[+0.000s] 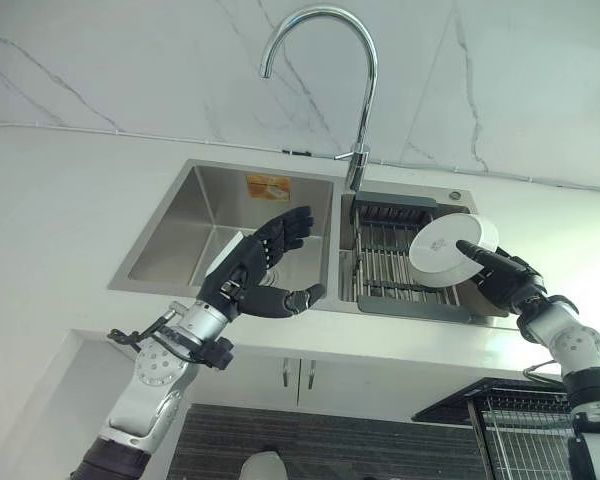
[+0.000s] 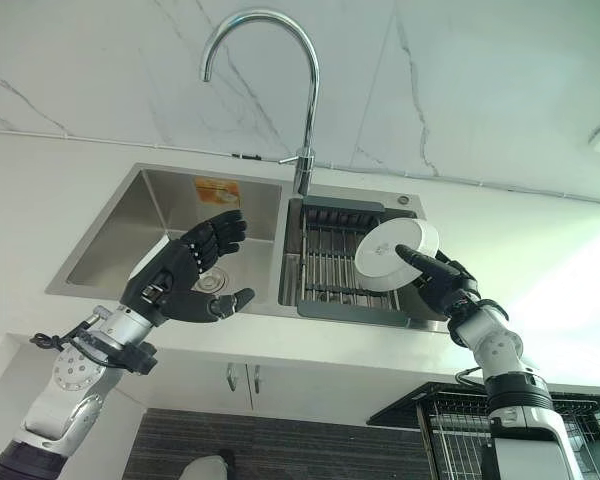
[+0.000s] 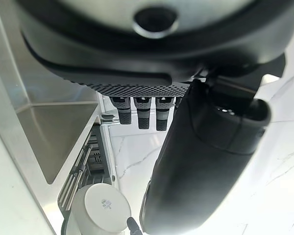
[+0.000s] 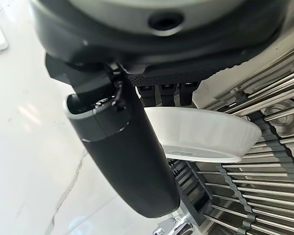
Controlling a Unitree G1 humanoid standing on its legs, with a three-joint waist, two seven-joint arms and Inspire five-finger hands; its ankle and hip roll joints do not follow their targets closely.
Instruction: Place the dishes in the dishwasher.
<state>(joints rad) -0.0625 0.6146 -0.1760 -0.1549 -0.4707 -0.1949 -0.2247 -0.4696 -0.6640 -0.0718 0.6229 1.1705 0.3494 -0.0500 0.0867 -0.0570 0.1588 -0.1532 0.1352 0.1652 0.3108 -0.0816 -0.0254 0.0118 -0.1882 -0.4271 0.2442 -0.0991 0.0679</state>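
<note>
Right hand (image 1: 500, 275) open around dish's rim, rack (image 1: 395, 262) below it. Thin edge grip may slip. Left hand (image 1: 255, 270) open, idle.

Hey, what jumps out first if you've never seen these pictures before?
The right hand, still open, reaches around a white dish, tilted on edge above the drying rack in the sink's right basin. The left hand hovers open and holding nothing over the left basin, beneath the tall curved faucet.
</note>
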